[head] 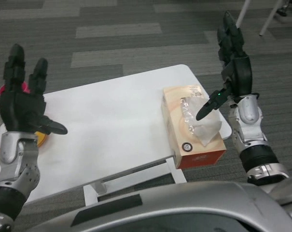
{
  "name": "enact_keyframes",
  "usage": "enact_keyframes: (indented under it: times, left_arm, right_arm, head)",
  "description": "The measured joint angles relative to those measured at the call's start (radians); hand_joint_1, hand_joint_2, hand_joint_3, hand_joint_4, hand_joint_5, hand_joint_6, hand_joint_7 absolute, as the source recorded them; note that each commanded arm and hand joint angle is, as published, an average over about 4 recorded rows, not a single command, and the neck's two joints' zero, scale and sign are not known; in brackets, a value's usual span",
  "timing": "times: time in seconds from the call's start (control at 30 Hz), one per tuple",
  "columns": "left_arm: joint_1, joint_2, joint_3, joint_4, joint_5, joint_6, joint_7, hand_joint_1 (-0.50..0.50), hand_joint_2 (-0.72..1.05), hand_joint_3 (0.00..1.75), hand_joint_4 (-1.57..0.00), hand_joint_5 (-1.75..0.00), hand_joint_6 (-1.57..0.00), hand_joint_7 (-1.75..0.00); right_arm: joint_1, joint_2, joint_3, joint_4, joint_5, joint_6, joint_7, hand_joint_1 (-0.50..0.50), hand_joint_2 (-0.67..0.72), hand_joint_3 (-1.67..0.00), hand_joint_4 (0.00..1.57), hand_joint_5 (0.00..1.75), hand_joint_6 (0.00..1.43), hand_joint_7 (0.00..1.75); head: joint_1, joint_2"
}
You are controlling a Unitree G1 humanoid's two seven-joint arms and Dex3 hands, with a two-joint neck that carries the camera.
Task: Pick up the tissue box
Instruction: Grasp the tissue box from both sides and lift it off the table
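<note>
We're pre-grasp. Tissue box (193,126) lies flat at table's (112,130) right edge, near front right corner, tissue sticking up from slot. Our right hand (232,67) hovers just beyond box's right side, fingers (229,36) released and spread, thumb pointing over box top, holding nothing. Left hand (20,104) waits at table's left edge, fingers apart, empty, above orange disc (39,139). Next, we judge: lower right hand, span box across width, close.
</note>
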Motion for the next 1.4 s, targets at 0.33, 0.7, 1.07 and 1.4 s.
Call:
enact_keyframes:
  times: [0.33, 0.7, 1.07, 1.4]
  left_arm:
    - [0.0, 0.016, -0.005, 0.021, -0.02, -0.002, 0.0, 0.5, -0.37, 0.0, 0.0, -0.41, 0.0, -0.07]
    - [0.0, 0.018, -0.006, 0.035, -0.027, -0.003, 0.0, 0.5, -0.37, 0.0, 0.0, -0.41, 0.0, -0.07]
    - [0.001, 0.007, 0.001, 0.036, -0.026, -0.008, 0.0, 0.5, -0.37, 0.0, 0.0, -0.41, 0.0, -0.07]
    - [0.016, 0.006, 0.011, 0.036, -0.026, -0.015, 0.0, 0.5, -0.37, 0.0, 0.0, -0.41, 0.0, -0.07]
  right_arm:
    - [0.027, 0.029, -0.089, 0.008, 0.001, 0.008, 0.032, -0.25, 0.72, 0.0, 0.0, 0.0, 0.0, 0.07]
    - [0.075, 0.053, -0.176, 0.069, 0.006, 0.014, 0.043, -0.21, 0.72, 0.0, 0.0, 0.0, 0.0, 0.07]
    - [0.111, 0.057, -0.199, 0.075, 0.018, 0.029, 0.078, -0.07, 0.72, 0.0, 0.19, 0.0, 0.0, 0.09]
    - [0.198, 0.056, -0.224, 0.099, 0.018, 0.035, 0.099, 0.04, 0.72, 0.0, 0.5, 0.0, 0.0, 0.23]
  head:
    - [0.02, -0.027]
    - [0.147, -0.048]
    - [0.193, -0.052]
    - [0.217, -0.035]
